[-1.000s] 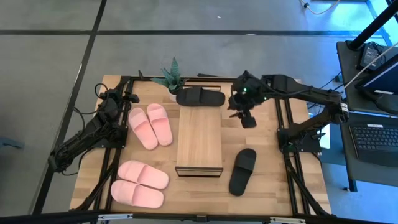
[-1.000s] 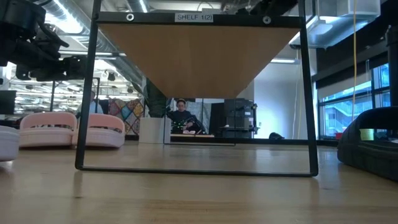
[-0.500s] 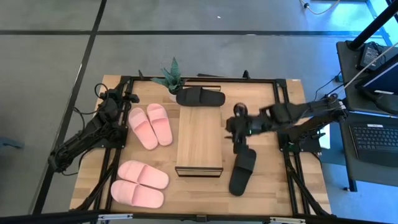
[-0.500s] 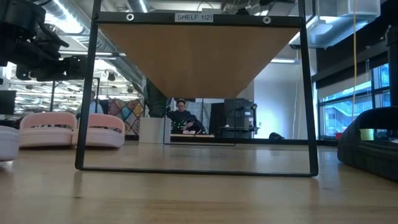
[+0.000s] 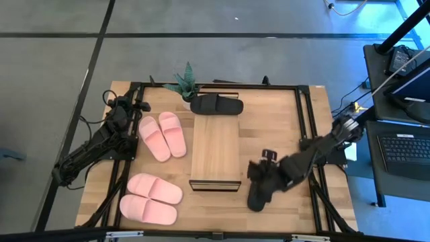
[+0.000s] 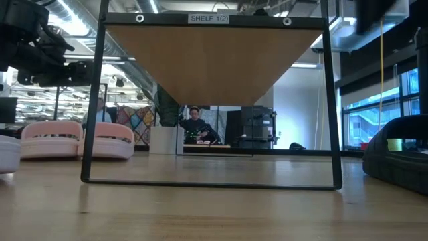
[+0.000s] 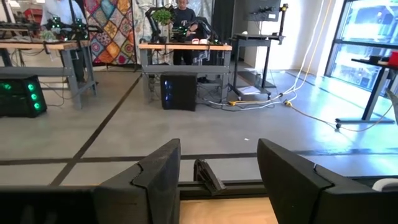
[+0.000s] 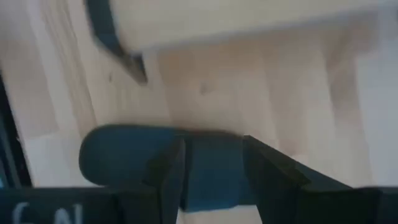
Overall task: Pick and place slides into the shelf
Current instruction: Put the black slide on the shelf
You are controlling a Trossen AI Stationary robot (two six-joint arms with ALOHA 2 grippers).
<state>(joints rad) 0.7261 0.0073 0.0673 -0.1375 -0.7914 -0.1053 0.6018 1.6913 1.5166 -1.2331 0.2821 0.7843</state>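
Fingers (image 8: 273, 180) of right gripper (image 5: 263, 176) spread, still well above near black slide (image 5: 259, 191) right of shelf (image 5: 216, 152) — not clamped. Left gripper (image 7: 217, 186) released, parked far-left.

Even, bright indoor light with soft shadows; the right wrist view is motion-blurred, the others sharp.
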